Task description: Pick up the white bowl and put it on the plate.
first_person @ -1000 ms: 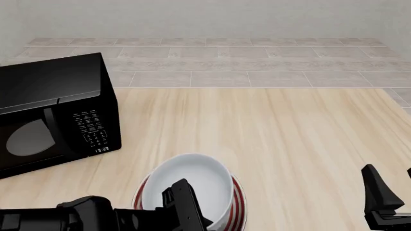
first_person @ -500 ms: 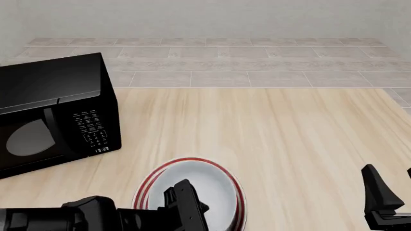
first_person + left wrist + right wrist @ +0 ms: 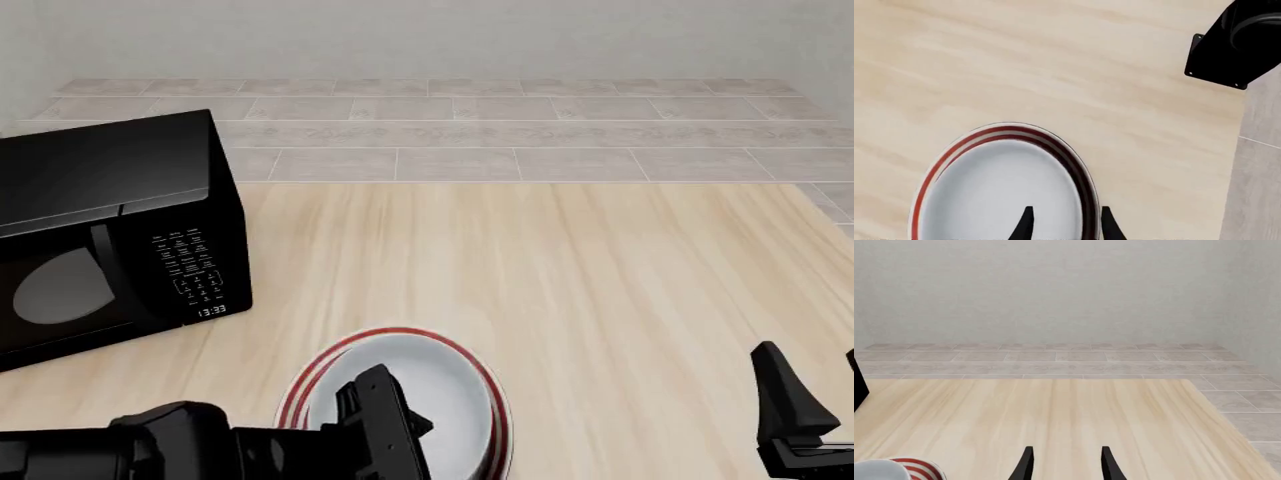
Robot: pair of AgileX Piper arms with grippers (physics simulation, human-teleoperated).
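— Where was the bowl [image 3: 420, 385] just then?

— Sitting on the plate [image 3: 315, 378], near the front edge of the surface [image 3: 574, 280]; from the front the red rings showed round it on the left and far side, and the bowl filled nearly the whole plate; the microwave [image 3: 114, 235] stood well apart at the back left.

— And the left pincer [image 3: 1063, 226]?

— Over the bowl's near side; in its own wrist view the two dark fingertips [image 3: 1025, 225] stood parted, one over the white inside, the other beyond the red rim; I saw nothing clamped between them, so I'd call it released; whether a tip brushed the wall, I couldn't tell.

— The right pincer [image 3: 1065, 465]?

— Off to the right, well clear; fingers spread, nothing in them.

— How would that bowl handle, do you reckon?

— Stiff and smooth, so slippery under hard pads; likely light, being empty as far as I could see; brittle if it were real crockery. The place to hold it is the rim, one finger inside the wall and one outside, since the body is far too wide to span; pinched off-centre like that, it would want to tilt.

— And the job itself?

— Looked done, to my eye; bowl seated, hold let go.
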